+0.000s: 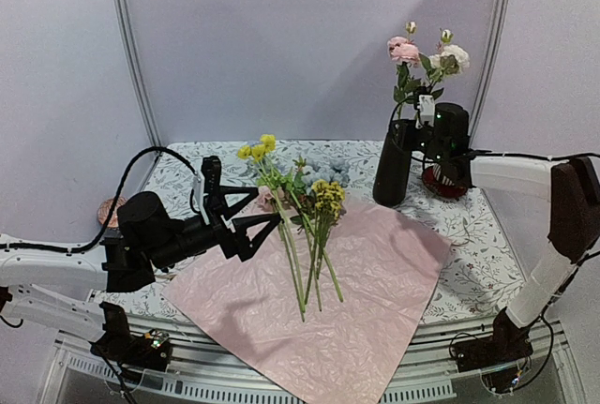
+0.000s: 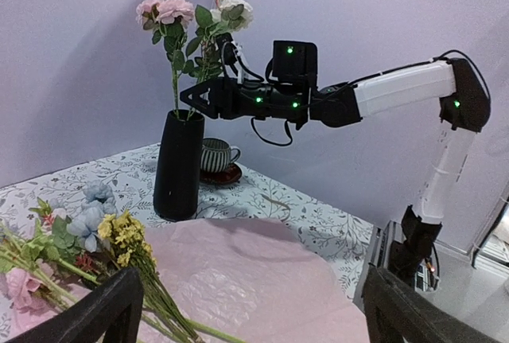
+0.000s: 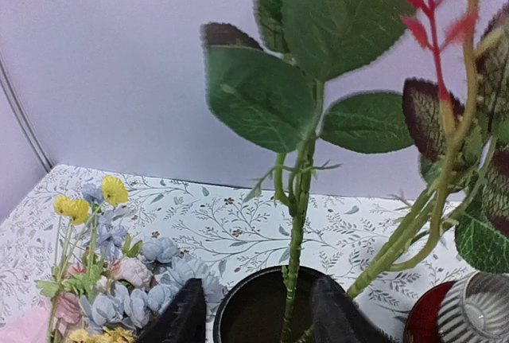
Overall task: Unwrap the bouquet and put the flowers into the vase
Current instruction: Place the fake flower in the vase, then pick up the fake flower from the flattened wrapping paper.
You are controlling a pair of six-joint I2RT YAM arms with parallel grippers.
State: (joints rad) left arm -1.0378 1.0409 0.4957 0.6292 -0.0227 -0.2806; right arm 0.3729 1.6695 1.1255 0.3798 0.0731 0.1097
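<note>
The black vase (image 1: 392, 174) stands at the back right of the table and holds pink and cream flowers (image 1: 412, 57). My right gripper (image 1: 417, 125) hovers just over its mouth. In the right wrist view the fingers (image 3: 184, 315) stand apart on either side of a green stem (image 3: 296, 231) that drops into the vase (image 3: 227, 299), and they do not touch it. The bouquet is undone: yellow, blue and pink flowers (image 1: 300, 207) lie on the spread pink wrapping paper (image 1: 375, 282). My left gripper (image 1: 267, 218) hangs wide open and empty beside their stems (image 2: 103, 239).
A ribbed cup on a red saucer (image 1: 441, 181) stands just to the right of the vase, close to the right gripper. A tan raffia string (image 2: 280, 202) lies on the floral tablecloth (image 1: 487, 263) near the paper's far edge. The paper overhangs the table's near edge.
</note>
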